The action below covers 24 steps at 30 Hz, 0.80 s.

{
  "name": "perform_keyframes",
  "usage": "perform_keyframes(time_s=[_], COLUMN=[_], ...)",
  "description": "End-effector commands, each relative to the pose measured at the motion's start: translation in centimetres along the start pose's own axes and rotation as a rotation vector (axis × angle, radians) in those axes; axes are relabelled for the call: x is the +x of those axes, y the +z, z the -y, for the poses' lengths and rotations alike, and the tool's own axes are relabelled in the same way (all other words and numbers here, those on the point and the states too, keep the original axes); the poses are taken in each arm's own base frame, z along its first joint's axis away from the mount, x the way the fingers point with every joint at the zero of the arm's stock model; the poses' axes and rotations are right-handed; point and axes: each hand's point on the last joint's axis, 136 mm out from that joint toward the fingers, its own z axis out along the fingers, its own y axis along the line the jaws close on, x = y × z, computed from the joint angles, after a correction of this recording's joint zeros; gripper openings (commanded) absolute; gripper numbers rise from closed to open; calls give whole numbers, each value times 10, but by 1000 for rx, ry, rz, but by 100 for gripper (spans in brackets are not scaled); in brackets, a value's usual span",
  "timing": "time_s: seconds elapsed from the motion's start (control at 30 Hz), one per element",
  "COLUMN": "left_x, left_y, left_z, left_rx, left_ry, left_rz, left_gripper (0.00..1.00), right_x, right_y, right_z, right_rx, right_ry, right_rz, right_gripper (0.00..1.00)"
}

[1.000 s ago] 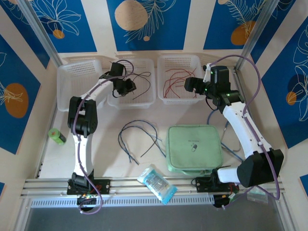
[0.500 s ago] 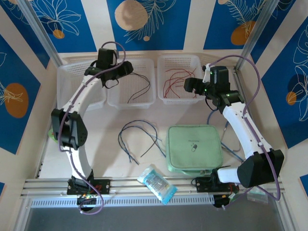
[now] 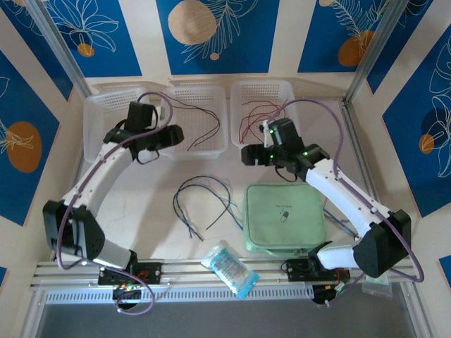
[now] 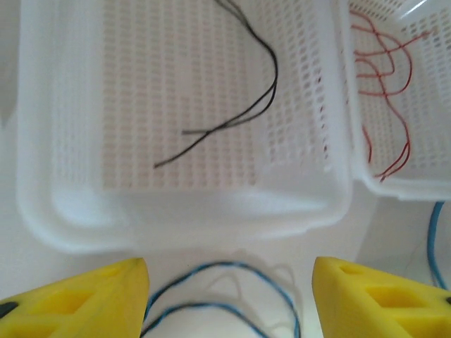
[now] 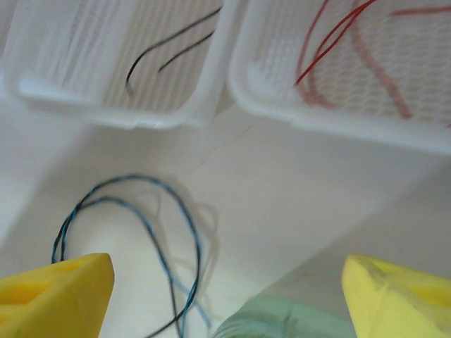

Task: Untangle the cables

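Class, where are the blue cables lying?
In the top view, the blue cables lie on the table left of the green pouch, in front of the middle basket.

Blue cable [image 4: 224, 265] cut by bottom edge; red cables [image 5: 325, 49] blurred, cropped at top.

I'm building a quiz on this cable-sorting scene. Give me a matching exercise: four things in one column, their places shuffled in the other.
1 red cables
2 black cables
3 blue cables
4 green pouch

a middle basket
b table, by right arm's base
c right basket
d table, in front of the middle basket

Pairs: 1-c, 2-a, 3-d, 4-b
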Motion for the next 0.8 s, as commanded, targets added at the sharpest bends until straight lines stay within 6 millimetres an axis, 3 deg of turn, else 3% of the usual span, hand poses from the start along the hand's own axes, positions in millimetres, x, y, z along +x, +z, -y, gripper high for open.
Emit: perform_keyframes(time_s=[0.0, 0.23, 0.47, 0.77], left_x=[30, 103, 150, 181], left_y=[-19, -25, -17, -6], left_z=[-14, -45, -59, -65], left_rx=[-32, -86, -64, -29], left_ry=[23, -20, -132, -218], left_rz=[-32, -135, -193, -217], left_gripper=[61, 55, 53, 52], right_x=[21, 62, 109, 142], right_y=[10, 39, 75, 105], right_z=[-13, -51, -93, -85], right_rx=[4, -45, -140, -13], right_ry=[-11, -83, -125, -293], right_rz=[-70, -196, -343, -490], right_gripper=[83, 72, 59, 40])
